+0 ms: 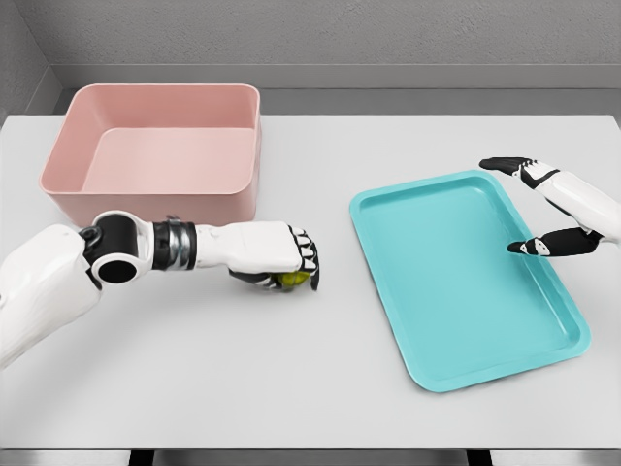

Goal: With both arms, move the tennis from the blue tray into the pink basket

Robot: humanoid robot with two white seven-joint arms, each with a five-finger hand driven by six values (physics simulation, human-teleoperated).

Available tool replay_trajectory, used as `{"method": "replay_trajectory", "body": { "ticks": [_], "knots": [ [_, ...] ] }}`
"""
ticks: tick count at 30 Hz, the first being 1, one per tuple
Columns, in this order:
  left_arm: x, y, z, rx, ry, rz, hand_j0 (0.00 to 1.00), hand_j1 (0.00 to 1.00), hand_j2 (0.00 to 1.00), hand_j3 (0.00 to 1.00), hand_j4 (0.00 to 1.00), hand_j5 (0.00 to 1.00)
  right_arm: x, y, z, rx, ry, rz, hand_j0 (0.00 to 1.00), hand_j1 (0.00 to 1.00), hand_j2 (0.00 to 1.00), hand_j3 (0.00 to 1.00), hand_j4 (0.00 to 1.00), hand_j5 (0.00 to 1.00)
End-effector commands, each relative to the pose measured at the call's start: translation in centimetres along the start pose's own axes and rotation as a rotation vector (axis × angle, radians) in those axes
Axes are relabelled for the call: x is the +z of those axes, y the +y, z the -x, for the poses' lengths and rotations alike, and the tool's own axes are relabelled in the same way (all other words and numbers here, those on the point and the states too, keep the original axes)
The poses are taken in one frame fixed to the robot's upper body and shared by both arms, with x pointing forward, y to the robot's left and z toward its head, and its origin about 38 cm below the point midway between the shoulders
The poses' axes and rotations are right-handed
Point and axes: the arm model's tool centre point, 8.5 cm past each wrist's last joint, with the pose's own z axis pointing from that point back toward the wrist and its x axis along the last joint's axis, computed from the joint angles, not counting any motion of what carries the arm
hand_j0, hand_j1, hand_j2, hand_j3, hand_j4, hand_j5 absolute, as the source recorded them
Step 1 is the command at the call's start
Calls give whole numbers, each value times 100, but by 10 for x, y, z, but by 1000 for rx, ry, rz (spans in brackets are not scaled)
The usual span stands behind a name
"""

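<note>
Left hand (281,260) sits left of frame centre, arm coming in from the lower left. Fingers curled down tight around the tennis ball (291,281); only a sliver of yellow-green shows under the palm and between the dark fingertips (309,254). Can't tell whether the ball is resting on the table (291,379) or lifted just off it.

Ball is outside both containers: in the gap between the pink basket (155,153) and the blue tray (466,277), just below the basket's lower right corner and well left of the tray's left rim.

Pink basket occupies the upper left of the frame, sitting upright, with the inside floor visible.

Blue tray is right of centre, rotated a bit so its long axis runs from upper left to lower right.

Right hand (543,209) is at the right edge of the frame, above the tray's right rim. Fingers spread, thumb and fingers well apart, nothing between them. Dark fingertips point left toward the middle of the tray.
</note>
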Motion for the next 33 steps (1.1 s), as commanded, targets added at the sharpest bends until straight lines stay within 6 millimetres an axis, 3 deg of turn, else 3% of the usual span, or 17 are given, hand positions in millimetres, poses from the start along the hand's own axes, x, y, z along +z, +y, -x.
{"method": "replay_trajectory", "body": {
  "ticks": [1,33],
  "knots": [
    [3,1,1,1,4,-2,58,58,58,58,58,58,0,-1,0,-6,-1,5,100,100,100,100,100,100],
    [50,69,30,-136,96,-28,58,58,58,58,58,58,4,-1,1,-7,7,10,100,100,100,100,100,100]
  ]
}}
